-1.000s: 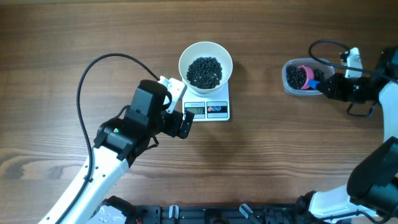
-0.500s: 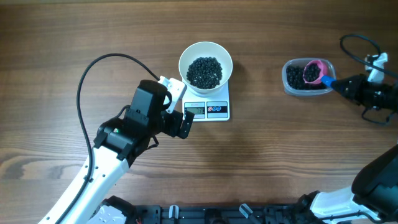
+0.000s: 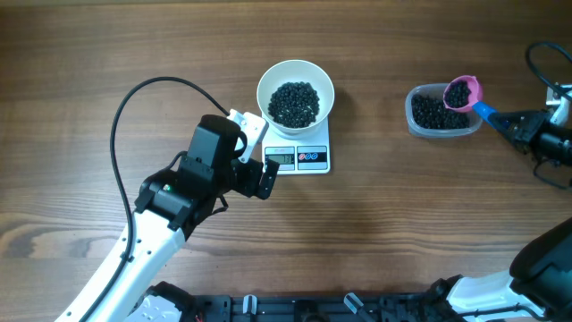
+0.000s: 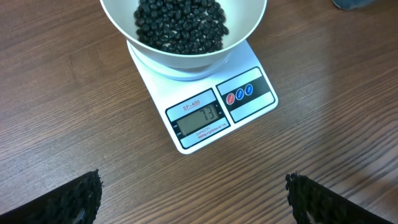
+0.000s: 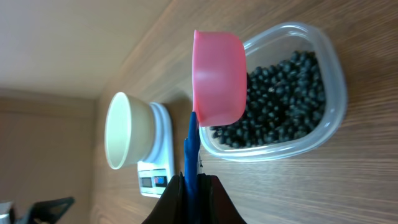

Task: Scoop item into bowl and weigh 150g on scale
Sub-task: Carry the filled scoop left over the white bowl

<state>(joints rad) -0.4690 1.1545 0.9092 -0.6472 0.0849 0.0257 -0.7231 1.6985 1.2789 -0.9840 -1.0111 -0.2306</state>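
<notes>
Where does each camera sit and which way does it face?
Overhead: above the table, facing straight down; both arms show, left gripper beside the scale, right gripper near the tub.
Left wrist: on the left arm, facing scale and bowl; open gripper's fingertips at bottom corners.
Right wrist: on the right arm, rolled sideways, facing tub past the pink scoop its shut gripper holds.
Shared: all show bowl on scale.

The left claw is finished in black, its pads finely ridged. Behind it a black housing is joined to a white link; a black cable is looped alongside. The right claw is black too.
</notes>
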